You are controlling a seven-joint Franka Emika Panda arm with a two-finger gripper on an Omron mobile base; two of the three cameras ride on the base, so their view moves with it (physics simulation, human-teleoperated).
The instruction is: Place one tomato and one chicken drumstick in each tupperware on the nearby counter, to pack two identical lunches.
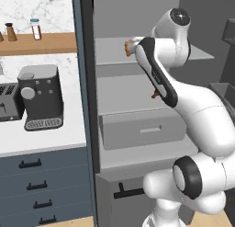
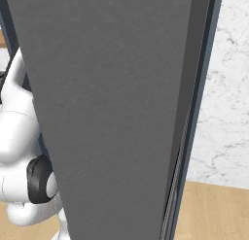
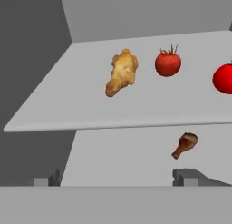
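I look into an open fridge. In the hand view a golden chicken drumstick (image 3: 121,73) lies on the upper shelf (image 3: 68,105), with a tomato (image 3: 167,63) to its right and a second tomato (image 3: 224,79) cut by the right edge. A smaller brown drumstick (image 3: 185,145) lies on the shelf below. My gripper (image 3: 118,180) is open and holds nothing, some way short of the shelves. The left base view shows the golden drumstick (image 1: 129,47) and the brown drumstick (image 1: 156,94) partly behind my arm. The white counter (image 1: 46,139) lies left of the fridge. The tupperware is out of view.
A coffee machine (image 1: 41,97) and a toaster (image 1: 9,103) stand on the counter. A wooden wall shelf (image 1: 46,42) carries bottles. A grey fridge drawer (image 1: 142,127) sits below the shelves. The open fridge door (image 2: 112,112) blocks most of the right base view.
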